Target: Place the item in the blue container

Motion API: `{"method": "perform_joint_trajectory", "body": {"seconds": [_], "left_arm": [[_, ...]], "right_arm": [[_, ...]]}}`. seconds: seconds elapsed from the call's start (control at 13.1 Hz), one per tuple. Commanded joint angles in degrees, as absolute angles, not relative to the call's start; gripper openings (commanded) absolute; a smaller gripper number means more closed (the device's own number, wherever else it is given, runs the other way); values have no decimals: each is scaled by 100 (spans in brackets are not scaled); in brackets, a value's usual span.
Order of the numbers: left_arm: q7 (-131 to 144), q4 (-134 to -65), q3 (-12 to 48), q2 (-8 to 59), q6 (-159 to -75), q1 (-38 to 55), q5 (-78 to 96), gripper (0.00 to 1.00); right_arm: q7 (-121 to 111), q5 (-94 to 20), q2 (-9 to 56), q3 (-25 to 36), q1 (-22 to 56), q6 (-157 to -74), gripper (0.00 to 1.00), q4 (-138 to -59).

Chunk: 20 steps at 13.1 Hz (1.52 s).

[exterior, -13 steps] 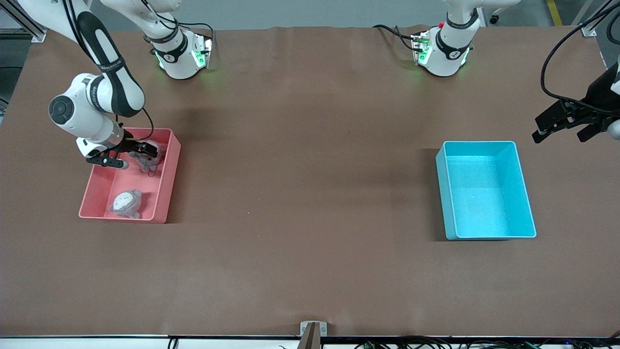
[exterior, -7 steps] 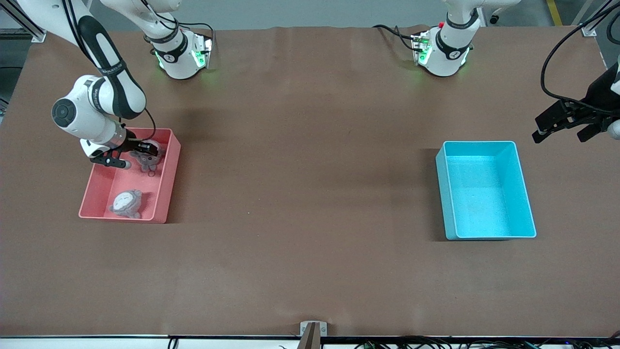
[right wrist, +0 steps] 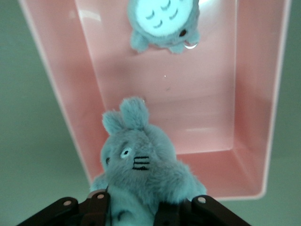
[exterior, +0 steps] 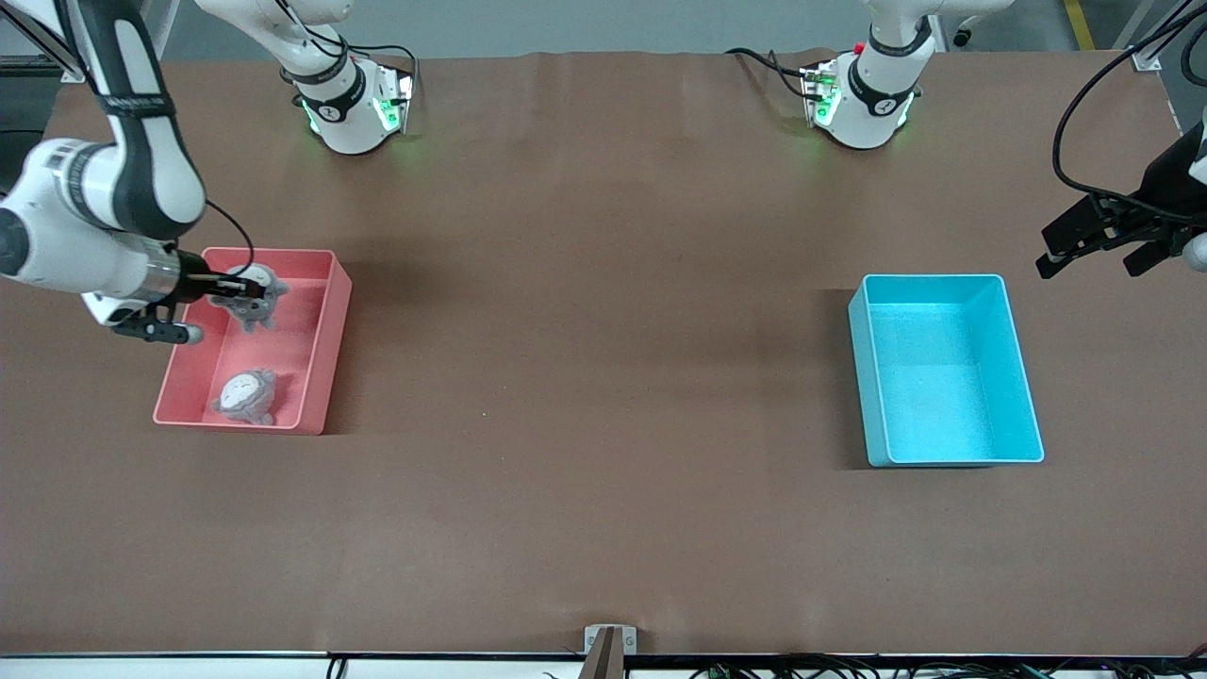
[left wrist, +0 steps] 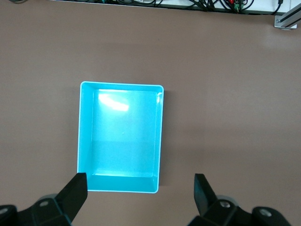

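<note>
- Over the pink bin (exterior: 325, 339), at the right arm's end of the surface (exterior: 603, 377): the right claw (exterior: 247, 285) is pinched on a grey plush toy (exterior: 250, 297), which hangs clear of the bin floor. The right wrist view shows the fingers sunk into the toy's lower body (right wrist: 141, 174), head pointing away from the claw.
- Handling, as judged: the toy looks light, soft and squashy, so the fur gives under the pinch. Not fragile, not slippery, but it may sag or swing. A hold across the thick body seems safer than on an ear or foot.
- A second plush toy (exterior: 245, 396) lies in the same bin, at about 6 o'clock from the held one in the front view and nearer to the front camera, apart from it.
- The blue container (exterior: 943, 368) sits well apart, at roughly 3 o'clock from the pink bin, toward the left arm's end. Nothing shows inside it in the left wrist view (left wrist: 122, 136).
- Edges: the pink bin's walls stand near the toy, so it probably needs more height before travelling sideways. The blue rim is the last edge to clear.
- Open room: the surface between the two bins is bare brown.
- The left claw (exterior: 1099, 240) waits with fingers spread wide, holding nothing, over the surface beside the blue container.
</note>
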<state>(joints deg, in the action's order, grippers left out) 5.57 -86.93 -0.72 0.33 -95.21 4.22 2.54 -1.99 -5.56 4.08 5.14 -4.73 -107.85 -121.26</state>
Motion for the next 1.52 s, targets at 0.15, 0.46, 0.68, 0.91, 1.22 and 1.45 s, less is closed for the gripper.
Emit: {"method": "perform_joint_trajectory", "body": {"seconds": [0.15, 0.46, 0.68, 0.91, 1.22, 1.45], "left_arm": [[457, -8622, -97, 26, -9413, 343, 369, 100], [483, -8745, -105, 53, -9396, 343, 369, 100], [510, -8850, -105, 70, -9396, 351, 360, 100], [518, -8999, -79, 123, -9413, 395, 360, 100], [527, -9403, -9, 149, -9509, 474, 369, 100], [580, -9650, 201, 254, -9633, 501, 369, 100]], "right_arm": [[1698, -633, 466, 457, 559, -9843, 1, -11022], [3863, -869, 658, 466, 1939, -10632, 1, -11013], [5373, -976, 1377, 466, 2757, -11380, 1, -10602], [7158, -958, 2554, 466, 3470, -11558, 1, -9418], [8803, -888, 3795, 475, 4077, -11802, 1, -8254], [9377, -870, 4121, 483, 4490, -12383, 1, -8253]]}}
